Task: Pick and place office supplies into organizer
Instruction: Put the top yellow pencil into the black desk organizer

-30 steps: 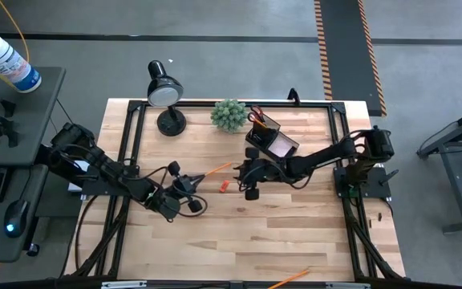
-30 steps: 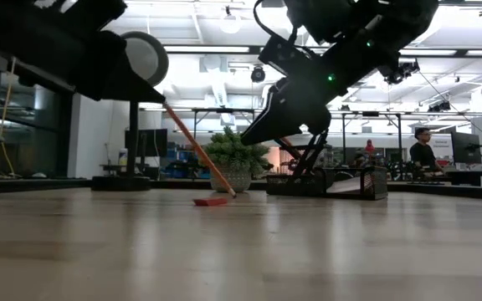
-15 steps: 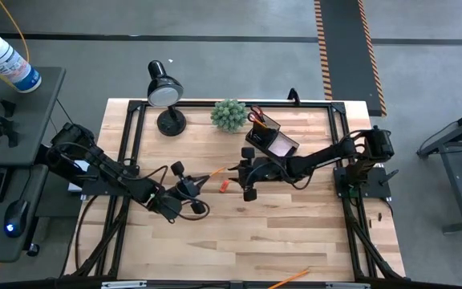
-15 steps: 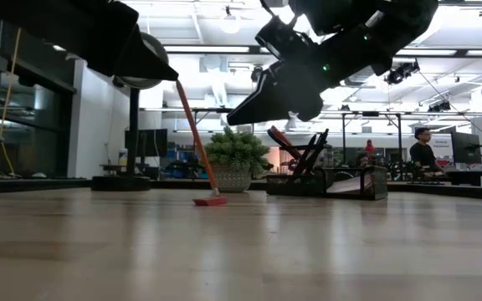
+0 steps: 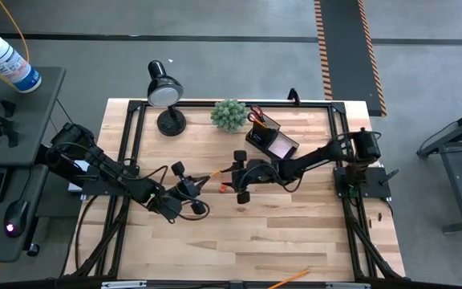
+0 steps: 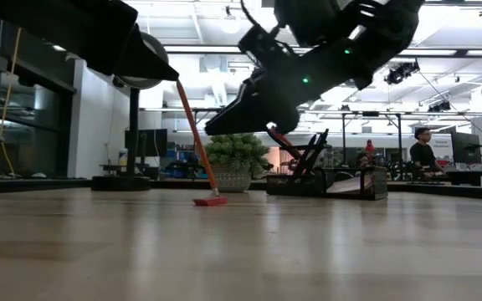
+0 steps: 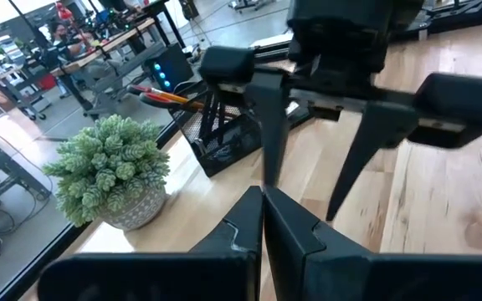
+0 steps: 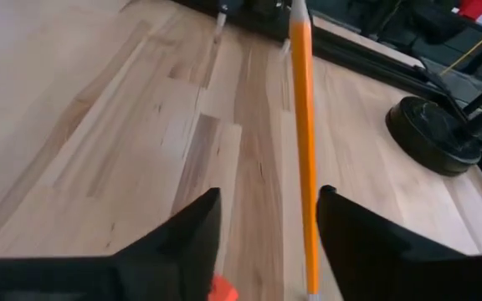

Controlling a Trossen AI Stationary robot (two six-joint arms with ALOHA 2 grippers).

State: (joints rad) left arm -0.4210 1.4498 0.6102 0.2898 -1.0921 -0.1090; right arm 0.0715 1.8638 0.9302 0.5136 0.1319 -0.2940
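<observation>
A thin orange pencil [image 5: 209,174] stands tilted mid-table between the left gripper [image 5: 189,186] and right gripper [image 5: 237,177], the dark plastic desk organizer [image 5: 269,138] behind.

Grey concrete floor [image 5: 215,72] surrounds the light wooden table [image 5: 215,241], with an orange-and-black hazard stripe [image 5: 325,48] running away from it. A dark side desk [image 5: 10,120] holds a white bottle [image 5: 5,60] and a mouse [image 5: 14,217]. Beyond the table (seen low) lies an open workshop with bright ceiling lights [image 6: 228,23], benches, and a seated person [image 6: 423,152].
</observation>
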